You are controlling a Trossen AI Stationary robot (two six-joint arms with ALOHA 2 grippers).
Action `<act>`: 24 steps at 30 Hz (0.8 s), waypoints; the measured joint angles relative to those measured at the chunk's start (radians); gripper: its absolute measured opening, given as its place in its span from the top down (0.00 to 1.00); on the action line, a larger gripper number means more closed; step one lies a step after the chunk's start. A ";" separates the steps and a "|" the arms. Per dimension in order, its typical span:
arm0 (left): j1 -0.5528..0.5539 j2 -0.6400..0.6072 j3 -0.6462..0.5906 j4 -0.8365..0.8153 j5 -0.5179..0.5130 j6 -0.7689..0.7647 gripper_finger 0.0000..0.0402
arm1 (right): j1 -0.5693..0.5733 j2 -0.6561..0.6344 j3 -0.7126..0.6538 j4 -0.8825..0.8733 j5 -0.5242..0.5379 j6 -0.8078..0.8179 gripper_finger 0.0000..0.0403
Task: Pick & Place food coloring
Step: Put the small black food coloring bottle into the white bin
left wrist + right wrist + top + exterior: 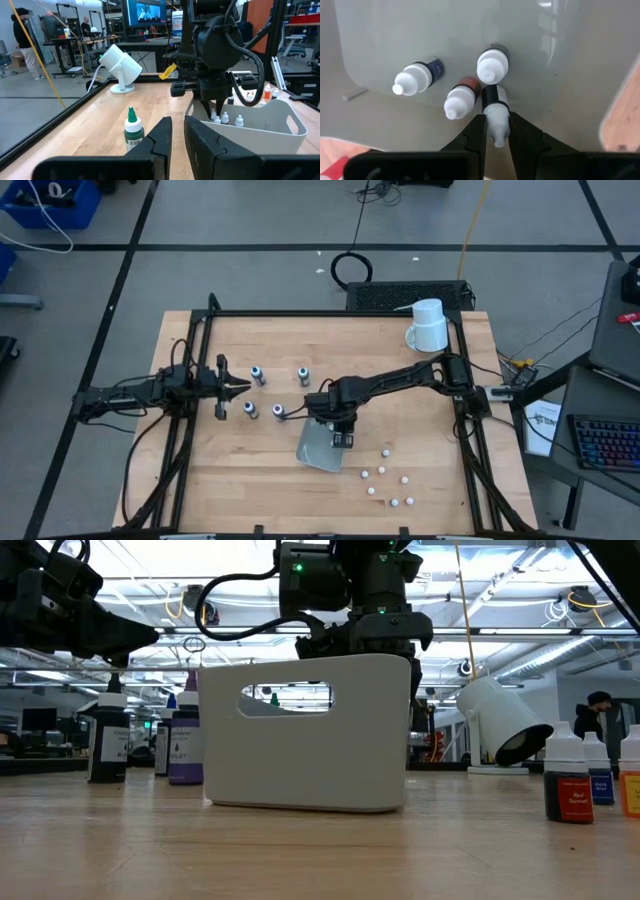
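Note:
My right gripper (496,134) reaches down into a white handled bin (322,445) near the table's middle and is shut on a small white-capped food coloring bottle (495,112). Three more small bottles (461,100) stand in the bin beside it. Several larger dark-capped bottles (257,375) stand on the table between the arms; one with a green cap (132,129) stands just ahead of my left gripper (178,135). That gripper hovers slightly open at the table's left. Several small white-capped bottles (385,475) stand near the right near edge. My right gripper pinches the small bottle between its two fingers at the white cap and shoulder (496,122), coming from above and pointing down. The bottle stays upright inside the bin, next to the three others. Whether its base touches the bin floor, I cannot tell.
A white lamp (428,327) sits tipped at the far right of the table. A black frame (330,313) runs along the table's edges. Bare wood lies near the left near corner (240,480). People and desks show in the room beyond.

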 joint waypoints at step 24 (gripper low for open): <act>0.000 0.000 0.000 0.000 0.000 0.000 0.86 | 0.001 -0.001 -0.003 0.023 0.000 0.026 0.75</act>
